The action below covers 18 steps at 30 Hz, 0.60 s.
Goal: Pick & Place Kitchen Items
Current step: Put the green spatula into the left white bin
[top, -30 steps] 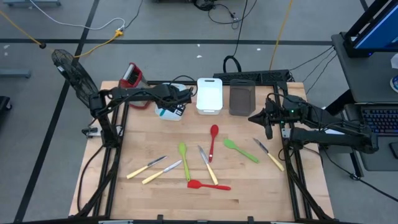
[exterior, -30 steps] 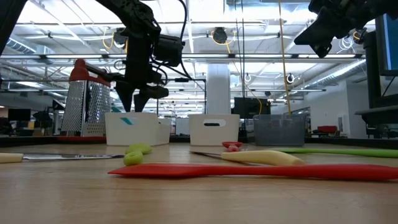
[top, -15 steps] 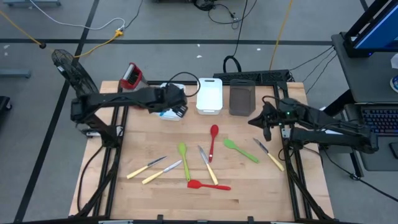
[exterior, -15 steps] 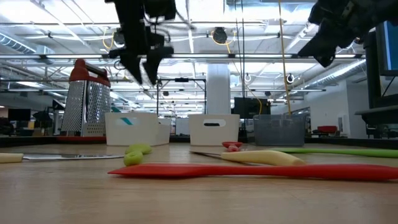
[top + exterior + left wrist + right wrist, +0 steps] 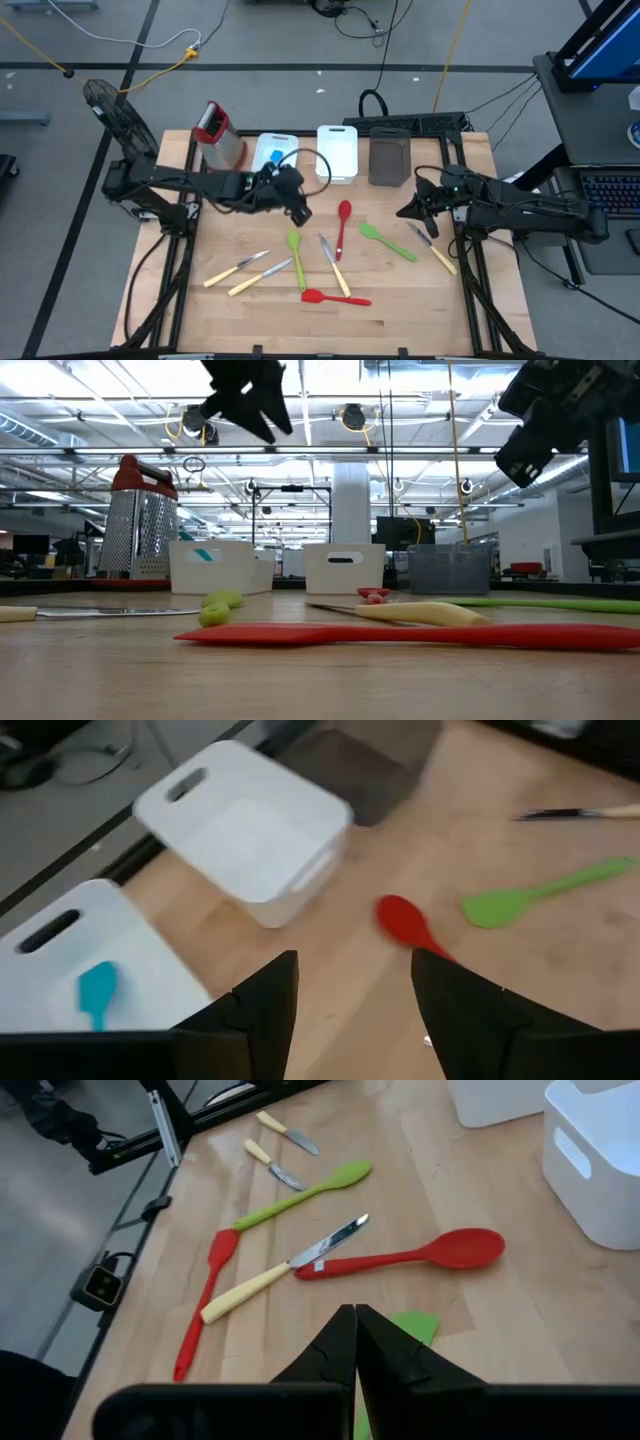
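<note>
The left gripper [image 5: 298, 207], jaws spread and empty, hangs over bare wood near the white bins [image 5: 337, 153], just left of the red spoon [image 5: 343, 225]; a blue utensil [image 5: 97, 992] lies in the leftmost white bin [image 5: 270, 151], the grater [image 5: 214, 132] beyond it. The right gripper [image 5: 424, 215], jaws pressed together and empty, hovers near the right edge between a green spatula [image 5: 386, 241] and a knife [image 5: 432, 247]; other utensils lie scattered centre-table, with open wood along the near edge.

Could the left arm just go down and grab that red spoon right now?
Probably yes. The left tool hangs open above the table beside the red spoon, and nothing lies between them. The spoon sits by itself, though a knife lies close to its handle end.
</note>
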### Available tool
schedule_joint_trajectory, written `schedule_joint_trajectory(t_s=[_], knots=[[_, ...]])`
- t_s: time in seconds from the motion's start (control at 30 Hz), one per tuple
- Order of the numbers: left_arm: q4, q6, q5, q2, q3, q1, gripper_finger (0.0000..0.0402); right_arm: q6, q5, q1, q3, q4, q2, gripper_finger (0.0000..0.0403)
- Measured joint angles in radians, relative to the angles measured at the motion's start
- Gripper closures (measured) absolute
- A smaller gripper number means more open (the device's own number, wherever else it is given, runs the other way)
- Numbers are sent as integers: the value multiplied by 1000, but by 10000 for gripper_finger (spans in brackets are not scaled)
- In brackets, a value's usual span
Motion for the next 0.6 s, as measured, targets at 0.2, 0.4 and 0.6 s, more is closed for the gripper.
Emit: schedule_joint_trajectory(t_s=[0.2, 0.4, 0.6], knots=[[25, -35, -69, 0, 0, -84, 214, 25, 1, -1, -99, 163, 1, 403], [11, -21, -71, 0, 0, -118, 228, 4, 13, 20, -121, 260, 2, 403], [27, 27, -63, -37, -60, -117, 256, -54, 136, 97, -66, 259, 42, 399]])
